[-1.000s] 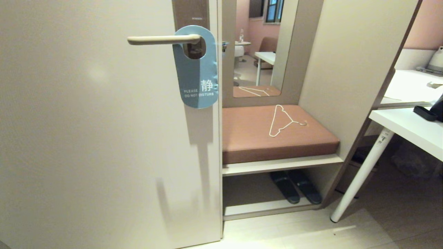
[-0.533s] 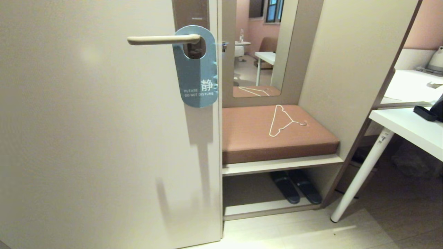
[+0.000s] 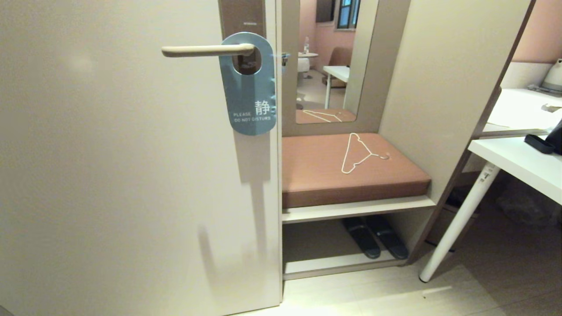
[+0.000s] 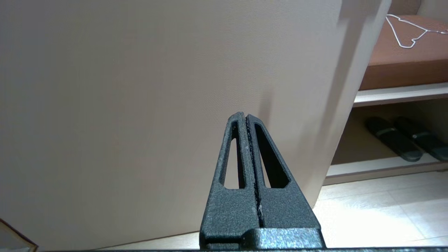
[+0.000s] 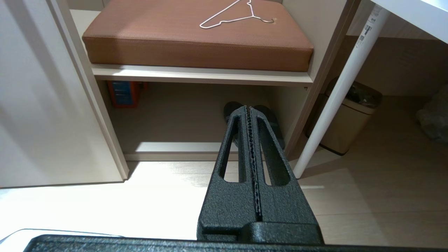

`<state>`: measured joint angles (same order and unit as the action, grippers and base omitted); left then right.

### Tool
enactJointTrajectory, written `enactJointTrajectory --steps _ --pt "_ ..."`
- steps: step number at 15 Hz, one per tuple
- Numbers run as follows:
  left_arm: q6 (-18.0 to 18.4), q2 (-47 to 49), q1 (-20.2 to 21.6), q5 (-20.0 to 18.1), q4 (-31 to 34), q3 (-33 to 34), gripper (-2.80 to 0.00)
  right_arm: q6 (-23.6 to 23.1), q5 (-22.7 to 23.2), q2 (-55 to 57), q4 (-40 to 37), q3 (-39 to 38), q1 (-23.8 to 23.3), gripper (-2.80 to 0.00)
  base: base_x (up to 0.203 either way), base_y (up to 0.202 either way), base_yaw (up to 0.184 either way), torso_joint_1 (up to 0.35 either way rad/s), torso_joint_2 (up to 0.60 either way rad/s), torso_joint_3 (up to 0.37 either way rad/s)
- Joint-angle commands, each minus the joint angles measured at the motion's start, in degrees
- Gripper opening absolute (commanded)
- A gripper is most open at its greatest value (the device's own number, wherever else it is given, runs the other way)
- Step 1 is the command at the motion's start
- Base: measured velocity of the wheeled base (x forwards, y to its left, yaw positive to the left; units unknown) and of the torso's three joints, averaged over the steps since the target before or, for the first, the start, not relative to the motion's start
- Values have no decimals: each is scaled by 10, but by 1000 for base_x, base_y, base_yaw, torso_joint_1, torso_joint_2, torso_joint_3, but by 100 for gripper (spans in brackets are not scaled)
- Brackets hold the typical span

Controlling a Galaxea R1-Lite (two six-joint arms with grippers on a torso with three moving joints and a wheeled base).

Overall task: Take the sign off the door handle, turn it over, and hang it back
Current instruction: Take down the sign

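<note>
Sign (image 3: 249, 87) hanging on door handle (image 3: 202, 50), left end effector (image 4: 246, 117) and right end effector (image 5: 248, 110) low, well apart, both pressed together

Lying flat on the brown cushion (image 3: 351, 175): a white wire hanger (image 3: 358, 153), doubled in the mirror (image 3: 329, 61) behind. Tucked on the shelf beneath: a pair of dark slippers (image 3: 375, 237), side by side. Off right: a white table (image 3: 518, 164) on a slanted leg, a small bin (image 5: 350, 120) just behind it.
</note>
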<state>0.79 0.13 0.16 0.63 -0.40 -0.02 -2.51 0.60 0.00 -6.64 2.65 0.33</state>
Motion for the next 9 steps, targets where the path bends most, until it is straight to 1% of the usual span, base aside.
enactJointTrajectory --steps 1,9 --pt "-2 0 0 1 0 0 -280 0 0 0 0 0 0 -280 0 0 0 0 0 0" --pt "0 0 0 0 -1 0 -280 0 0 0 0 0 0 -280 0 0 0 0 0 0"
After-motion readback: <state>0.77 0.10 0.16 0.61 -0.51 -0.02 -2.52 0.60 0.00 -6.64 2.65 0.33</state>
